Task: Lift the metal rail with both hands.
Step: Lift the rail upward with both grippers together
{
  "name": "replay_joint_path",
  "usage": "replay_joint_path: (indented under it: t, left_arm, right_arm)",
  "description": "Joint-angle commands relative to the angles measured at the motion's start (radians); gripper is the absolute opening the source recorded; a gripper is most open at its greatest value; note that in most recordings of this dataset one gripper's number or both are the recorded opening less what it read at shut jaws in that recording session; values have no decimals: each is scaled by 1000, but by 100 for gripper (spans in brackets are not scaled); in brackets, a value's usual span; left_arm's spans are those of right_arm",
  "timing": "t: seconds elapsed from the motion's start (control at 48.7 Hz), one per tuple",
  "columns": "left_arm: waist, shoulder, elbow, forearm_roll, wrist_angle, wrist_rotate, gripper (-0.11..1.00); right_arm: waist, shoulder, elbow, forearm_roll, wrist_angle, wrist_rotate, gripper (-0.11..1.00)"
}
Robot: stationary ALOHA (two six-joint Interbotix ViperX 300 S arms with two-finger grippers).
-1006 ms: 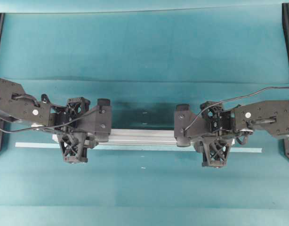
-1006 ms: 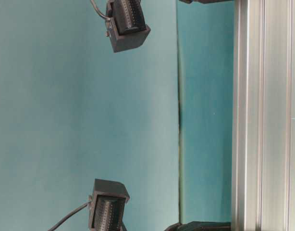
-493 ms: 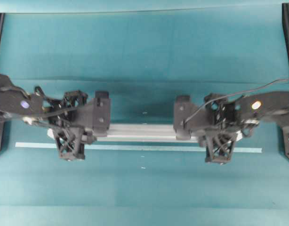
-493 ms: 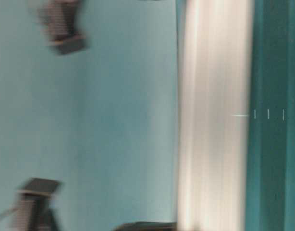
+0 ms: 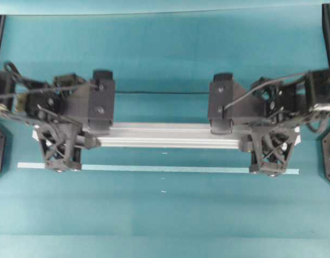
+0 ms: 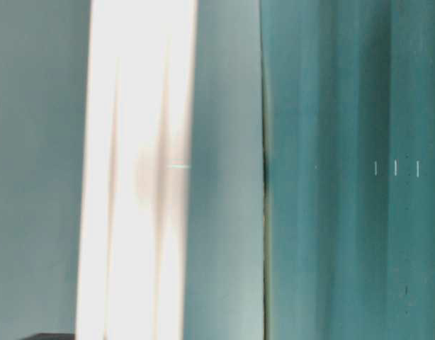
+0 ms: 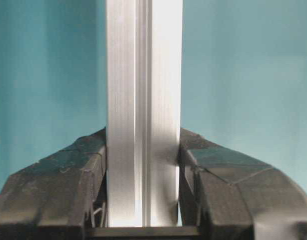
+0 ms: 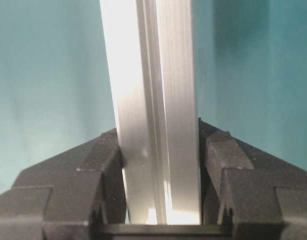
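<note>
Lifting is underway: the long grooved silver aluminium rail (image 5: 170,142) hangs level, left claw (image 5: 87,141) clamping its nine-o'clock end, right claw (image 5: 245,142) its three-o'clock end (above the pale tape strip (image 5: 165,169)), so both should rise evenly.

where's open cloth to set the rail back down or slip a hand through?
Bare cloth on the near side of the pale tape strip, full width, and on the far side of the metal rail up to the back edge. Crowded: both rail ends, where the left gripper and right gripper clamp it.
</note>
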Motion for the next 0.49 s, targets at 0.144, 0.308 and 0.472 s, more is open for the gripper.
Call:
replay_joint_path:
  t: [0.144, 0.308, 0.472]
  left_arm:
    - [-3, -12, -167, 5, 118, 2, 28]
    - [-2, 2, -249, 5, 192, 2, 28]
    - [-2, 26, -353, 5, 313, -2, 28]
  right_arm:
    - [-8, -11, -178, 3, 155, 40, 37]
    - [-8, -5, -285, 3, 245, 55, 37]
    - [-8, 8, -391, 3, 296, 89, 37]
